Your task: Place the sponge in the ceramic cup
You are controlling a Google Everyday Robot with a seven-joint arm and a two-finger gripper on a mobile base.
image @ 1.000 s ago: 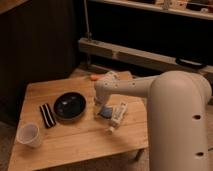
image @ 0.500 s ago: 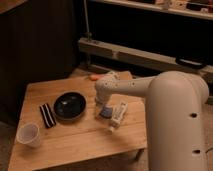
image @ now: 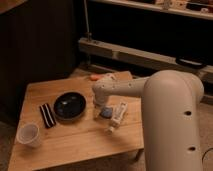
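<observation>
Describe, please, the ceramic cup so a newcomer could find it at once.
Start at the low wooden table and go to its near-left corner, far from the pincer at mid-table. There stands the small plain white round cup, alone, paler and smaller than the wide dark bowl.

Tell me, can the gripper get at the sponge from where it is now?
Probably yes. The gripper is down at the table right by the sponge, and nothing appears to lie between them. The white tube lies close beside the sponge, so it might get nudged.
</observation>
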